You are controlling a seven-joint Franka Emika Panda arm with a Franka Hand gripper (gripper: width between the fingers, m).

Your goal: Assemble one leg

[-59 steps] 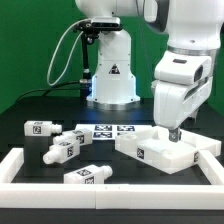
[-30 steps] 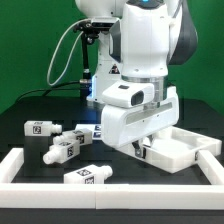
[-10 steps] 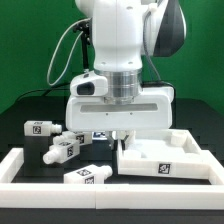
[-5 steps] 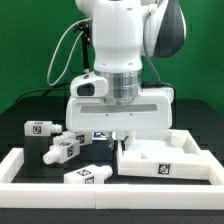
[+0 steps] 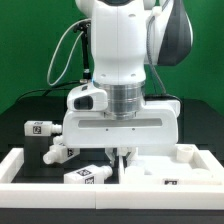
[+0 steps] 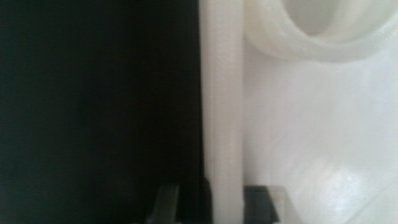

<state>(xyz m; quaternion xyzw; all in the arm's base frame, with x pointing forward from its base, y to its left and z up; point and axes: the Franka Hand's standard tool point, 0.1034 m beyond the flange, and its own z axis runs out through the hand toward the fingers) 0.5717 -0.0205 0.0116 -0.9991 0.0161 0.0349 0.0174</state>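
Note:
My gripper (image 5: 122,157) is low over the table and shut on the raised edge of the large flat white panel (image 5: 178,172), at the panel's side toward the exterior view's left. In the wrist view the two dark fingers (image 6: 173,203) straddle that white wall (image 6: 222,100), and a round raised socket (image 6: 329,35) shows on the panel. Four small white legs with square tags lie loose on the exterior view's left: one far back (image 5: 40,127), two partly behind the arm (image 5: 58,152), one near the front rail (image 5: 86,175).
Long white border rails frame the work area: a front rail (image 5: 100,196), a rail at the exterior view's left (image 5: 14,160) and one at its right (image 5: 214,160). The arm's white body (image 5: 120,60) hides the middle of the table.
The arm has come down and toward the front rail, dragging the panel with it. The panel now lies close to the front rail. The legs have not moved.

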